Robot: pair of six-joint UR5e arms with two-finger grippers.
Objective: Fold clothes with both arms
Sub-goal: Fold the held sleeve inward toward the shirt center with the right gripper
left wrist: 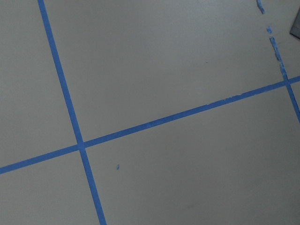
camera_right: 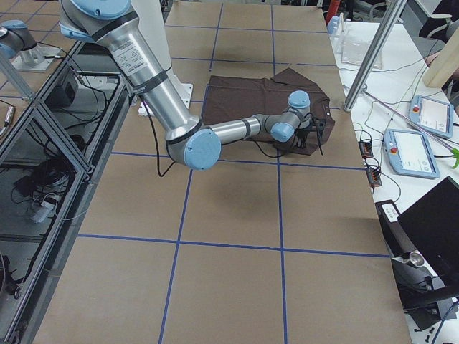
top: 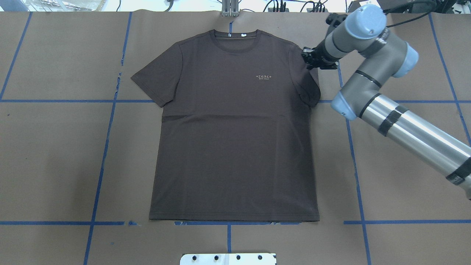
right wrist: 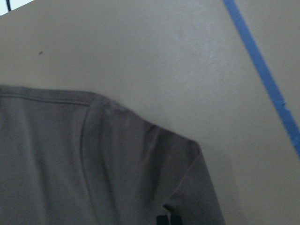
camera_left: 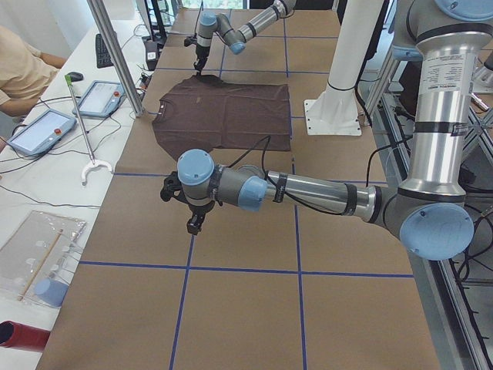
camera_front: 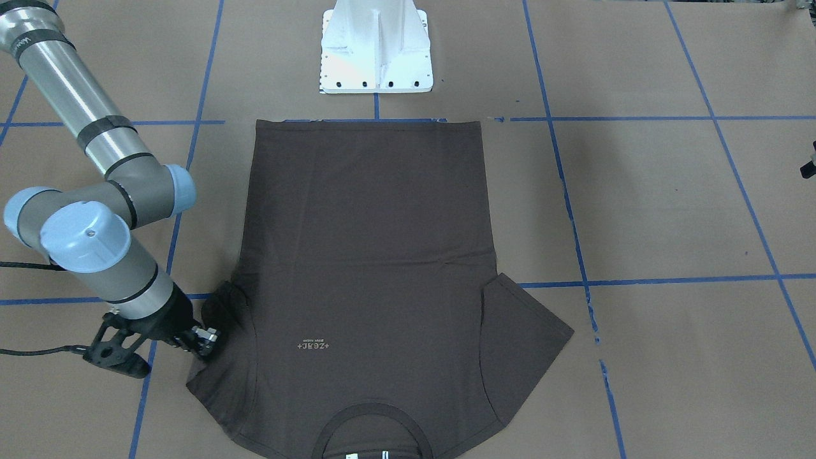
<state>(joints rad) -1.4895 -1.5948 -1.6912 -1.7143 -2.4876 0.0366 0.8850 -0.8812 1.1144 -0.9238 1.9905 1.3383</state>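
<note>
The dark brown T-shirt [top: 235,140] is lying flat and face up on the paper-covered table [top: 55,147], collar [top: 235,35] pointing away from the robot, hem nearest its base; the right gripper [top: 319,62] is working low at the outer edge of the sleeve [top: 308,86] on its own side; its jaws are looking pinched together on that fabric, though only the fingertips [right wrist: 162,219] are showing at the bottom of the wrist view, so I'm calling that a likely grip, not a sure one; that sleeve is sitting bunched and rounded while the far sleeve [top: 154,79] is spreading flat, which fits a sleeve being drawn inward for a first fold; the left gripper [camera_left: 194,225] is hovering over bare table and blue tape lines [left wrist: 154,124], well apart from the shirt, probably waiting its turn; whether its jaws are open, I cannot tell from the side view.
</note>
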